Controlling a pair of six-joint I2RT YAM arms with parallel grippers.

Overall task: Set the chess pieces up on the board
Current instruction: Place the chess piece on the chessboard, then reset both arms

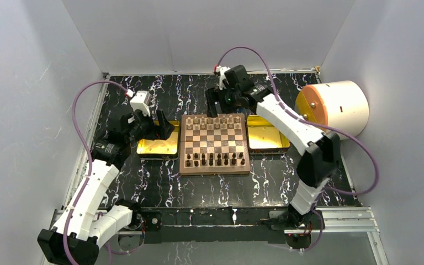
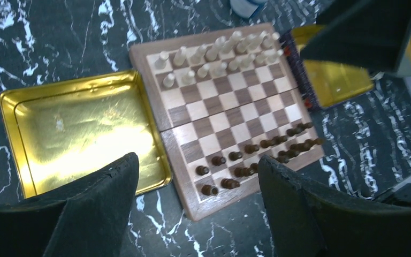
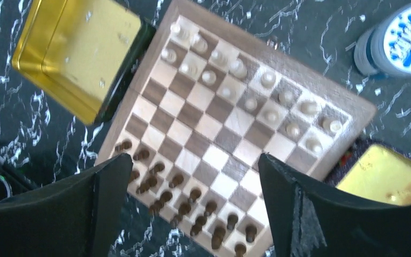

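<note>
Wooden board (image 1: 214,143) sat on black marbled table (image 1: 143,187) between two gold trays. Cream chess pieces (image 2: 214,53) stood in two far rows, dark pieces (image 2: 257,152) in two near rows. Left gripper (image 2: 198,159) spread wide, empty, hovered over left tray (image 2: 10,115). Right gripper (image 3: 195,158) also wide, empty, above board's far edge.

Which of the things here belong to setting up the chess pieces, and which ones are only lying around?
Belong to the job:
- cream chess pieces
- board
- dark brown pieces

Only lying about:
- left gold tray
- right gold tray
- blue-and-white jar
- large cream cylinder
</note>
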